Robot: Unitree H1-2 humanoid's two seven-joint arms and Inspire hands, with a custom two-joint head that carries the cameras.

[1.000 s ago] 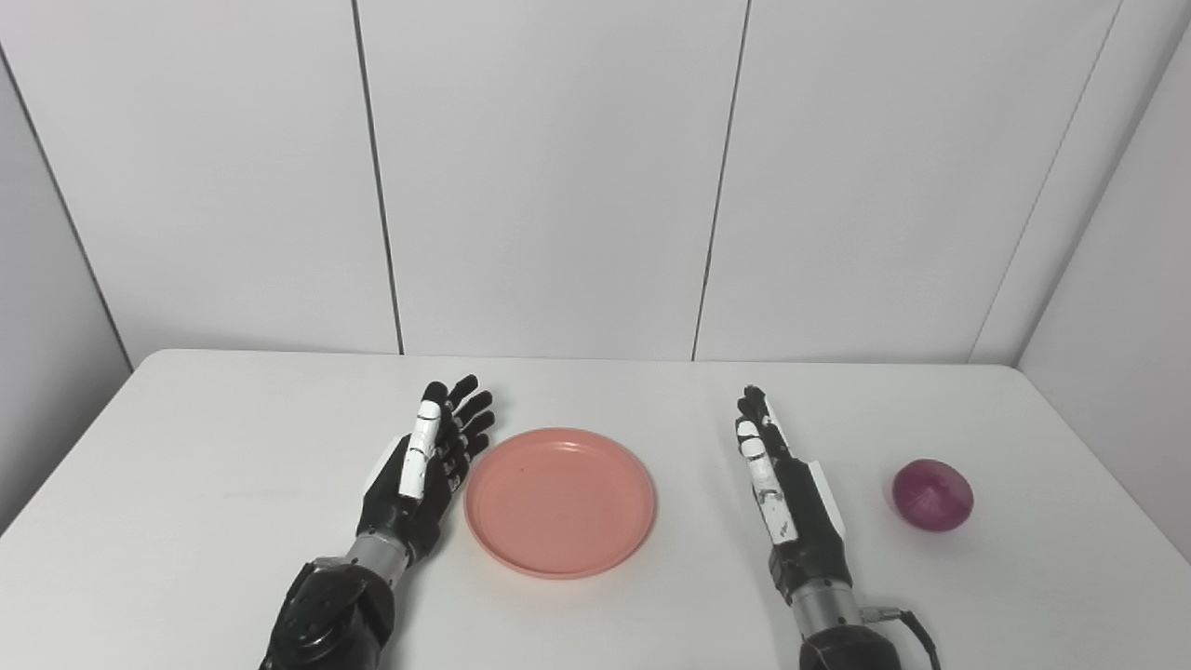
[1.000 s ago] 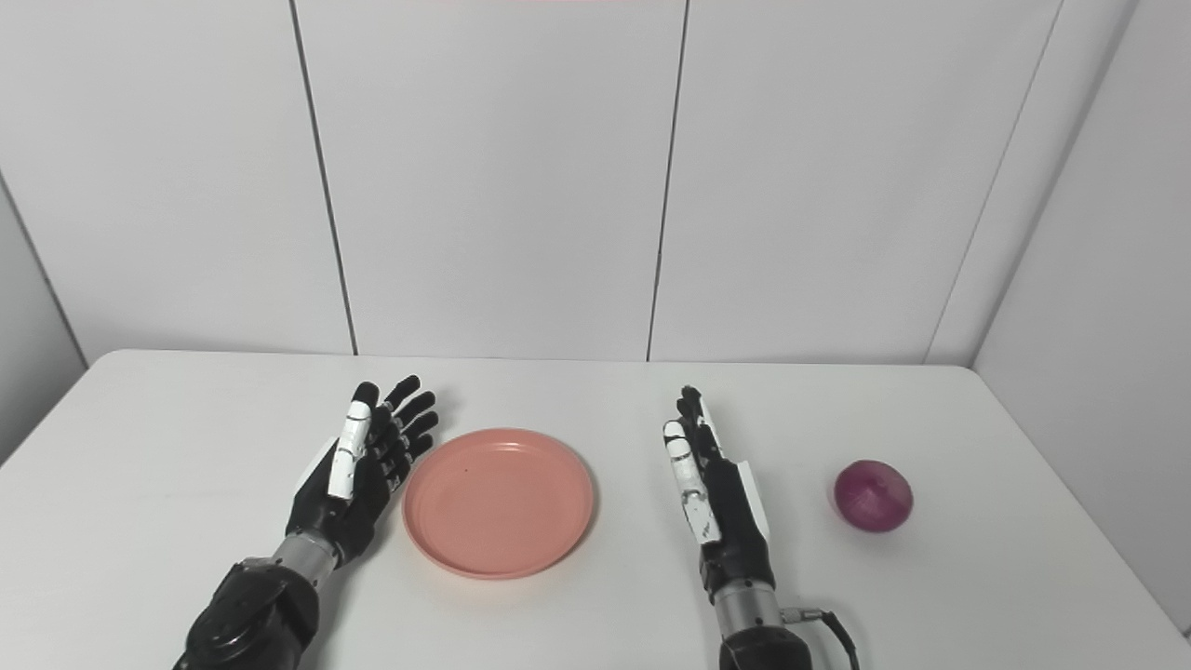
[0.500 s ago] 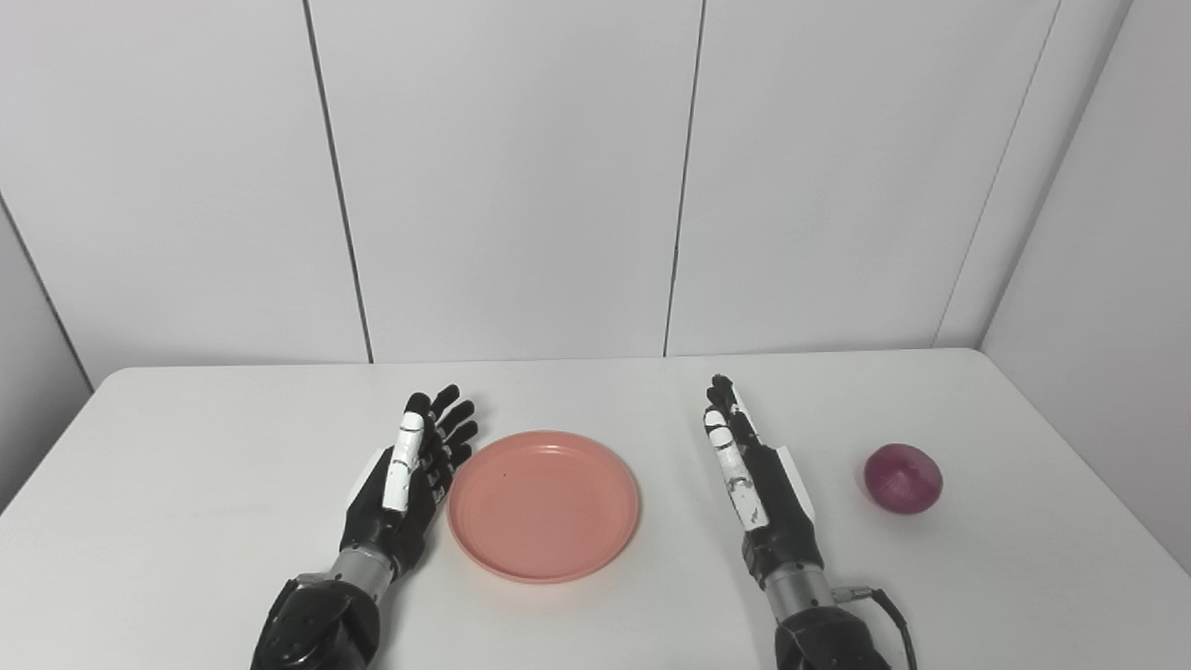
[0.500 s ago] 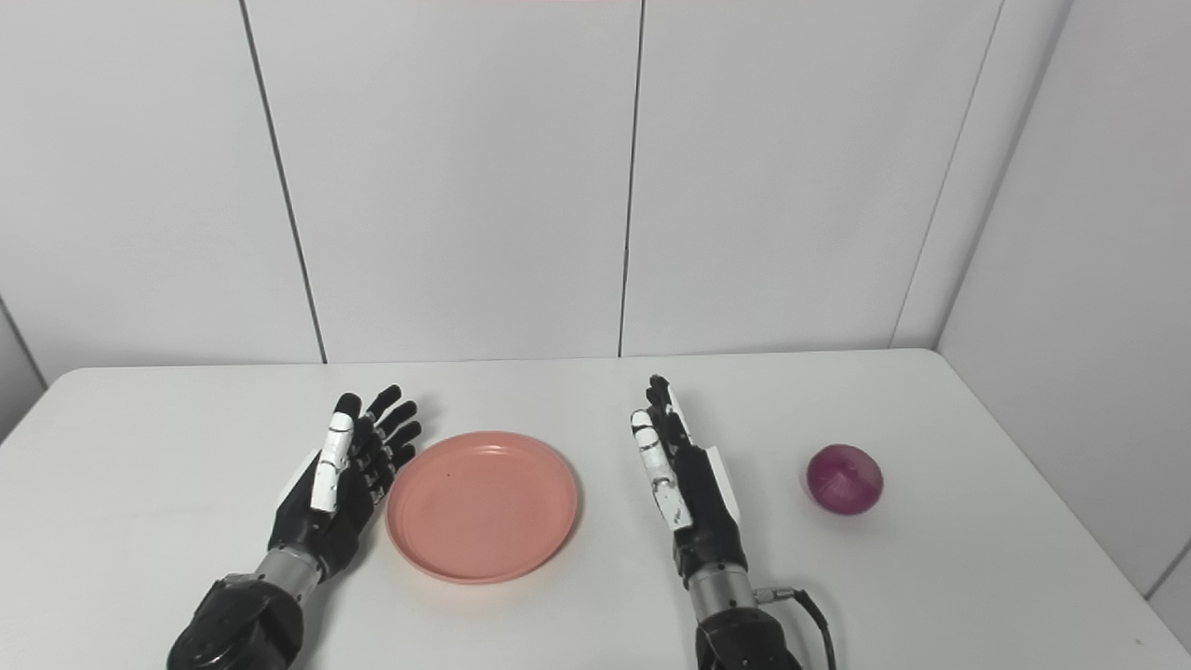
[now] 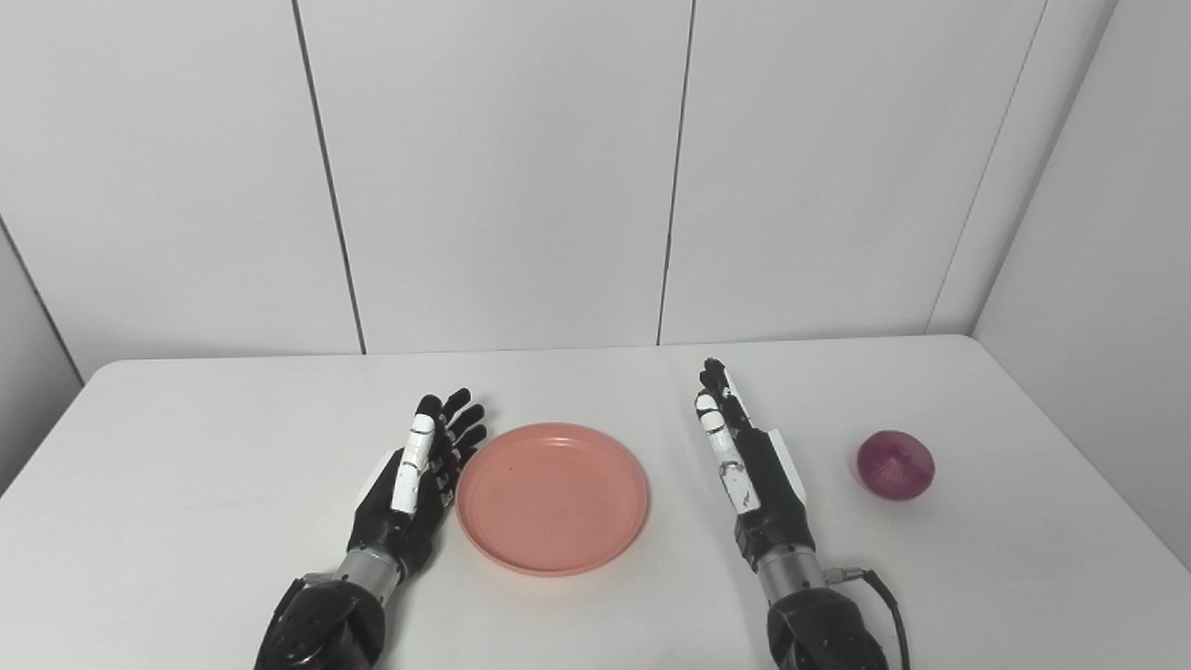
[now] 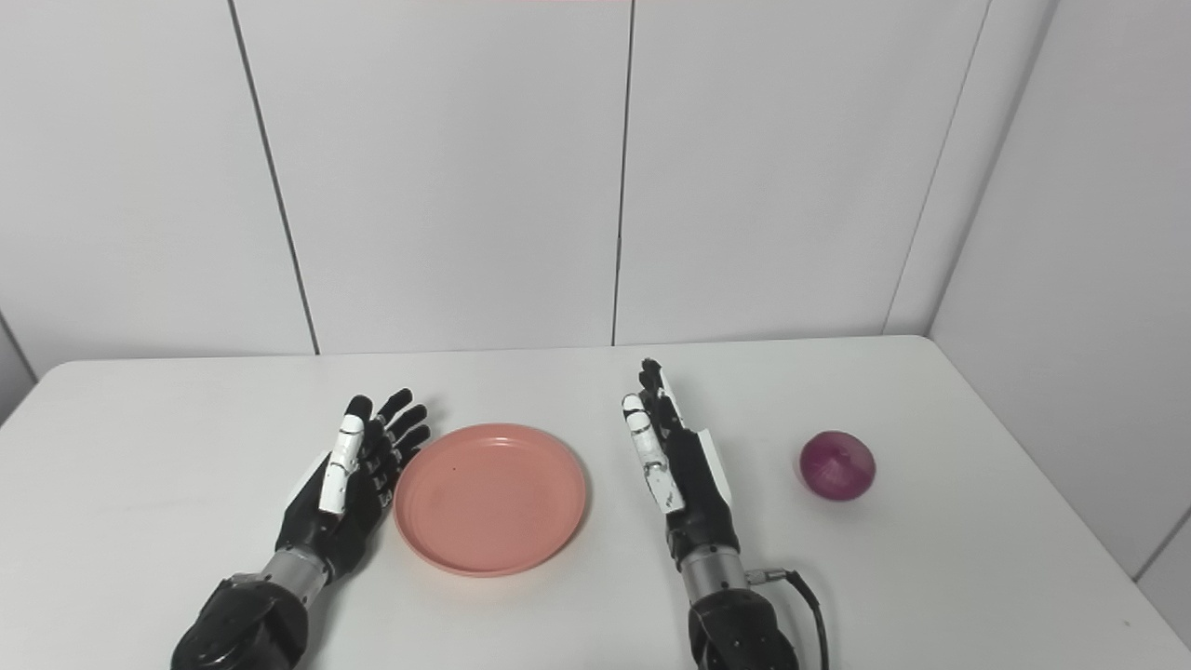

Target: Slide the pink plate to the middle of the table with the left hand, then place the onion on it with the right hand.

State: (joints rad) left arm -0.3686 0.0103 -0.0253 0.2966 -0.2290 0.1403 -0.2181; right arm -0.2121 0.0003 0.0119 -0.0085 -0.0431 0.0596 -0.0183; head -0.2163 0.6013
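Table (image 5: 186,484): plate (image 5: 553,498), onion (image 5: 895,464) apart.

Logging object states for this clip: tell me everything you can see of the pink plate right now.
The pink plate is round and shallow, salmon-pink with a raised rim, and looks like matte plastic. It is empty and lies flat, right side up, on the white table, around the middle. The left hand, open, stands on edge right beside its left rim; whether they touch cannot be told. The right hand, also open, is clearly apart on the other side. The onion lies farther right, not on the plate.
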